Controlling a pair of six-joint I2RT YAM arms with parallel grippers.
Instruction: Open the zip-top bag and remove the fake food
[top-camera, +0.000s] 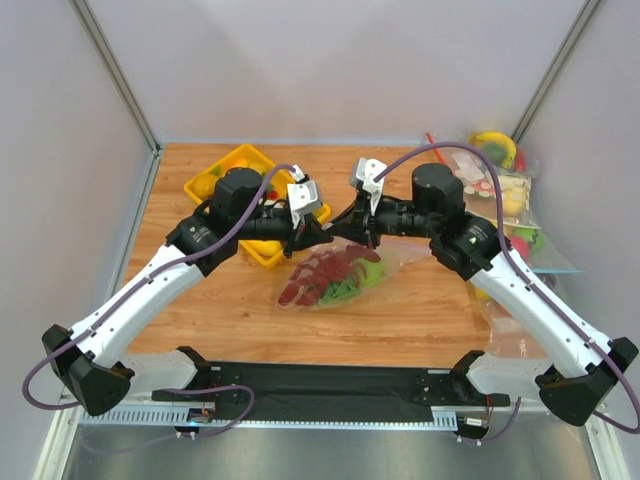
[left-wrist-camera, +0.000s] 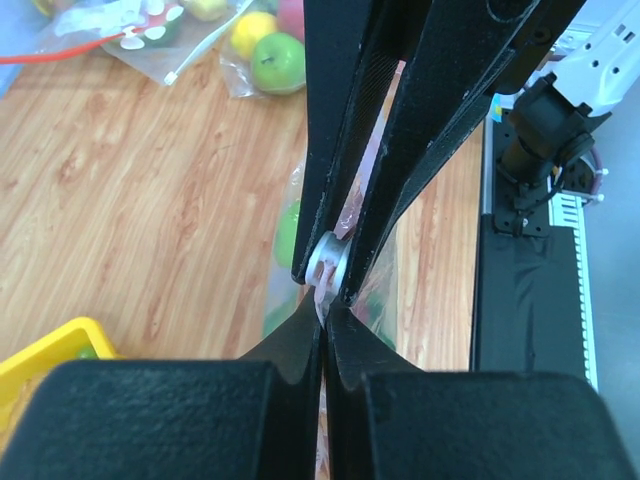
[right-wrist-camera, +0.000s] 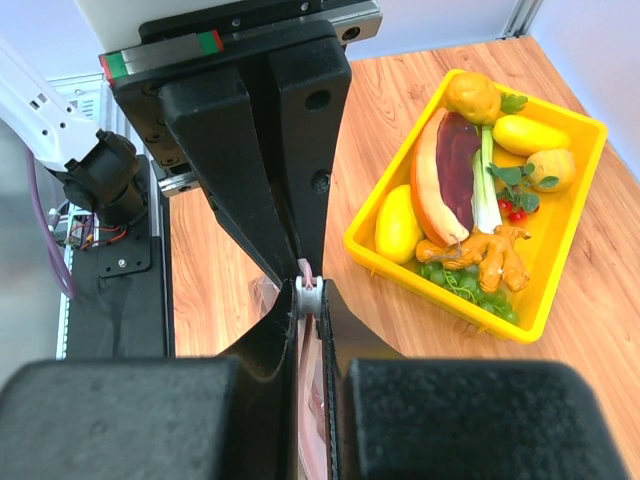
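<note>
left gripper (top-camera: 314, 238): jaws closed, pinching the zip strip (right-wrist-camera: 305, 268)
right gripper (top-camera: 350, 226): jaws closed on the same strip, tips meeting the left's
bag (top-camera: 390, 262): top view's centre, lobster (top-camera: 318, 272) inside

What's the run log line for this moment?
stage: opening | left jaws: shut on zip-top bag edge | right jaws: shut on same edge | red lobster, green lettuce: inside bag
</note>
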